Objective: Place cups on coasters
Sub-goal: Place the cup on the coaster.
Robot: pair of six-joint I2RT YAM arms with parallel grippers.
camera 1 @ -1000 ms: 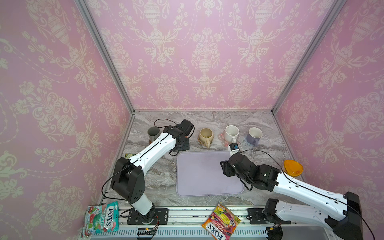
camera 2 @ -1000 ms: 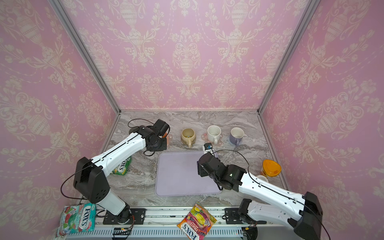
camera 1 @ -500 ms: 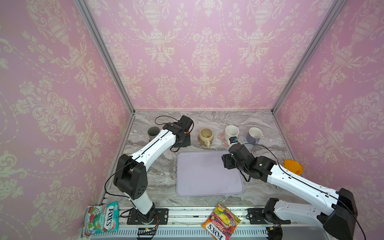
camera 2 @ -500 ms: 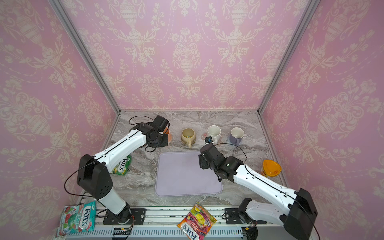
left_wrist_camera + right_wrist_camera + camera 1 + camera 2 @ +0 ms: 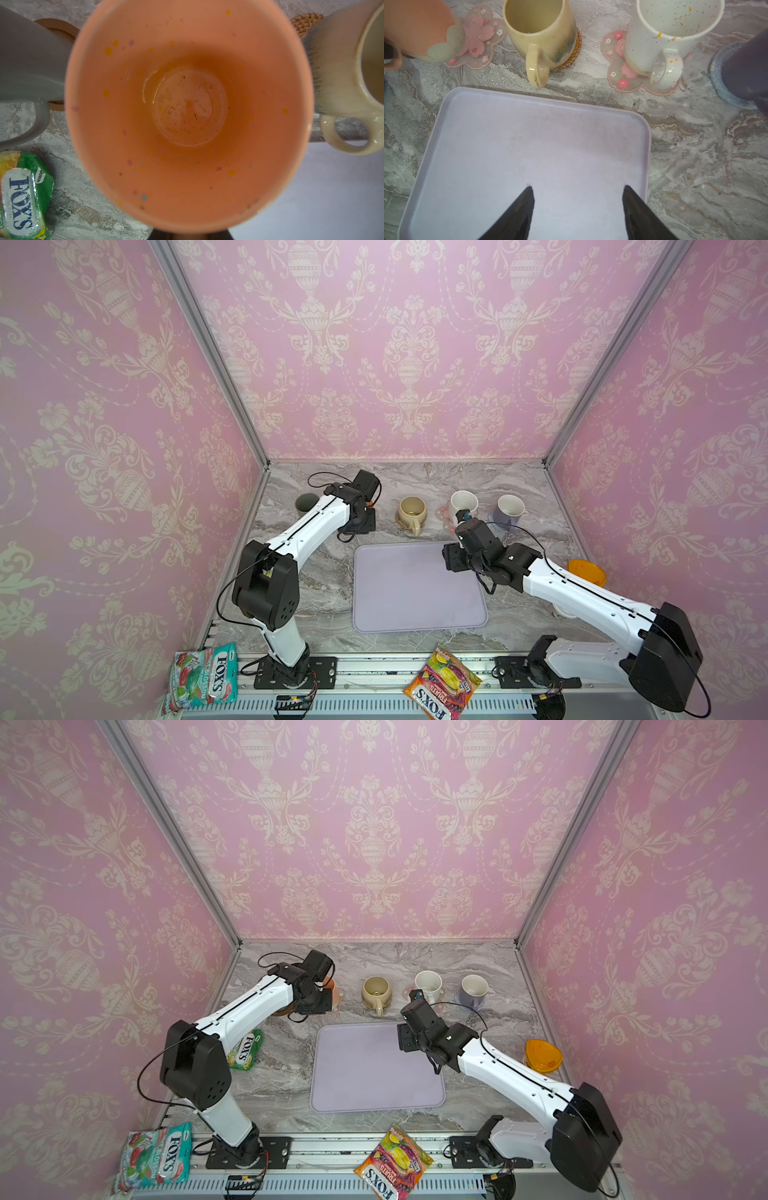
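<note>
My left gripper is shut on the peach-orange cup, which fills the left wrist view. The cup hangs at the edge of a bare pink-flower coaster; I cannot tell whether it touches. The dark grey-green cup stands on the brown disc. A beige cup is on the rattan coaster, a speckled white cup on the other pink-flower coaster, and the lavender cup on the blue knitted coaster. My right gripper is open and empty over the tray.
The lavender tray lies mid-table in front of the cup row. A green candy bag lies beside the left arm. Two more candy bags sit on the front rail. An orange-lidded container stands at the right wall.
The right arm has swung toward the back, bringing its gripper nearer the tray's far right corner. The left gripper has shifted slightly toward the back with the peach-orange cup.
</note>
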